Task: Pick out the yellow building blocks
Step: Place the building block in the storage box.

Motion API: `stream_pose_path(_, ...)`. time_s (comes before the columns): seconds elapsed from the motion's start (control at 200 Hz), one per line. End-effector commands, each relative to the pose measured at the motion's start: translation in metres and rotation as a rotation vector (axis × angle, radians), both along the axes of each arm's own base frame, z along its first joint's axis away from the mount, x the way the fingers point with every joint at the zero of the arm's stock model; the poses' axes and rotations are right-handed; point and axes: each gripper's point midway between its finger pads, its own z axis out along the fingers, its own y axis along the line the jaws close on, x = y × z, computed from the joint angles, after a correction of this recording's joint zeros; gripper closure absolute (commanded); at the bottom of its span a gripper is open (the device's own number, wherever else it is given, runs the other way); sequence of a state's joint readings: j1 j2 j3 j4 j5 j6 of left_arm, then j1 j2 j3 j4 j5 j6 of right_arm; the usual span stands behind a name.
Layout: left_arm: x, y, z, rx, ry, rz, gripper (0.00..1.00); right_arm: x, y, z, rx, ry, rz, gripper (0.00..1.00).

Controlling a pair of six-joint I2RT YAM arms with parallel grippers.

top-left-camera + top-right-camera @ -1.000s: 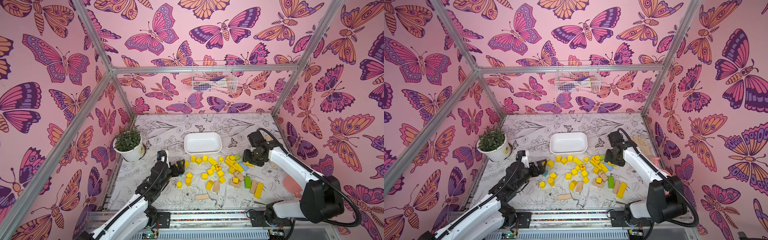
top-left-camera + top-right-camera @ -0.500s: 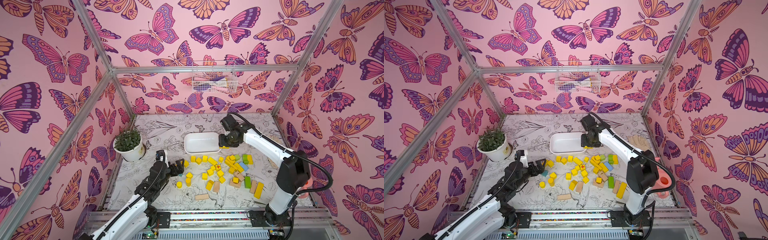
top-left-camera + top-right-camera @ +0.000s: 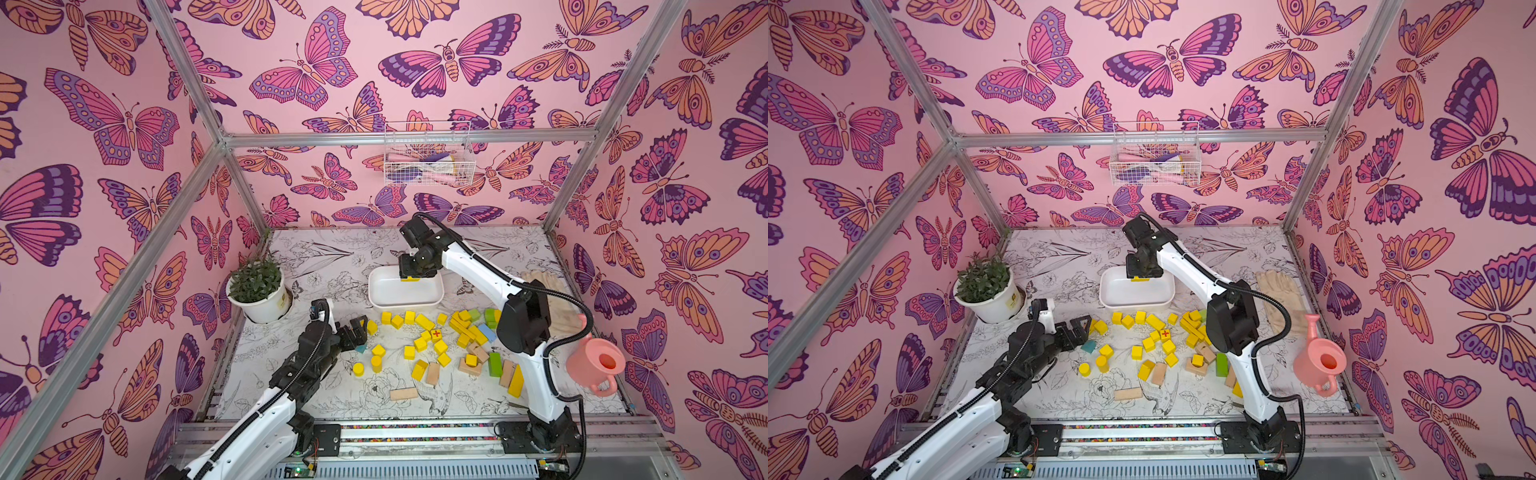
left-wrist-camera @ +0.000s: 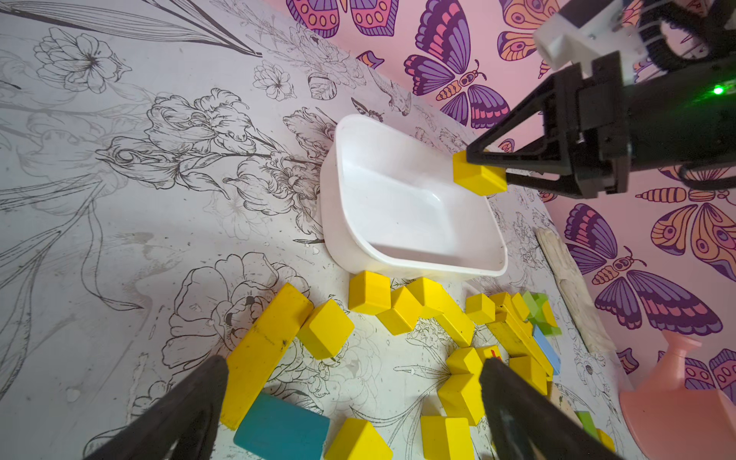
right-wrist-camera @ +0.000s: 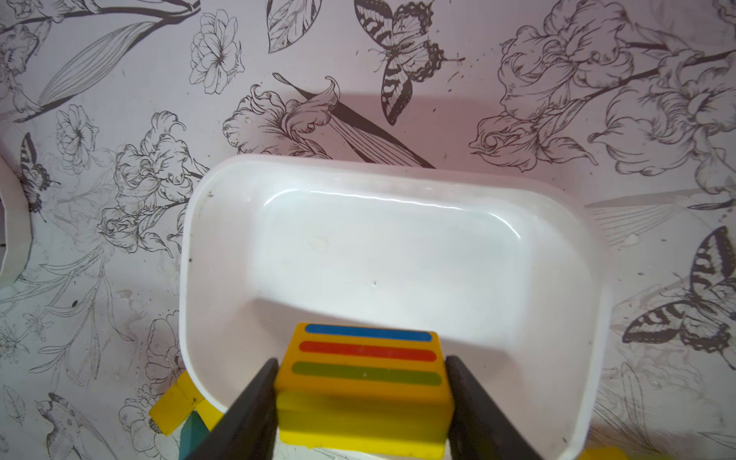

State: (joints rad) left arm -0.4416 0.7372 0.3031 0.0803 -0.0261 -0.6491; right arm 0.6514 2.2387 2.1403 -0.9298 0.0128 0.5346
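1. Right wrist view: right fingers (image 5: 247,406) clamp a striped yellow block (image 5: 362,382) by two opposite side faces, striped face up, so it hangs level for a clean drop.
2. White tray (image 5: 191,239) sits right below those fingers, nothing in it. Judged step is release over the tray, first block in.
3. Left fingers (image 4: 179,410) spread wide, gripping nothing, held still well above the worktop (image 4: 119,239). A long yellow bar (image 4: 263,350) and a teal block (image 4: 282,430) lie between and just ahead of them, so probably lined up for the bar; teal one stays.
4. Other yellow building blocks (image 3: 409,352) lie loose on the worktop, just ahead of the left fingers and well apart from the right fingers. They are mixed with tan blocks (image 3: 432,374) and green blocks (image 3: 494,363), hence picking one at a time.
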Motion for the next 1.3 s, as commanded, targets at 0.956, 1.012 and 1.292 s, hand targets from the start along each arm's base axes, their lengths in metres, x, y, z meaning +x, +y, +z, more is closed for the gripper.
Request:
stream_pose_path(0.956, -0.003, 0.004, -0.005, -0.053, -0.003, 0.001, 0.0, 0.035, 0.079, -0.064, 0.267, 0.072, -0.076, 0.64)
stream_pose_path(1.012, -0.003, 0.004, -0.005, -0.053, -0.004, 0.002, 0.0, 0.037, 0.081, -0.062, 0.272, 0.061, -0.071, 0.61)
stream_pose_path(1.292, -0.002, 0.006, -0.007, -0.045, 0.008, 0.013, 0.0, 0.026, 0.072, -0.028, 0.269, 0.001, 0.0, 0.36)
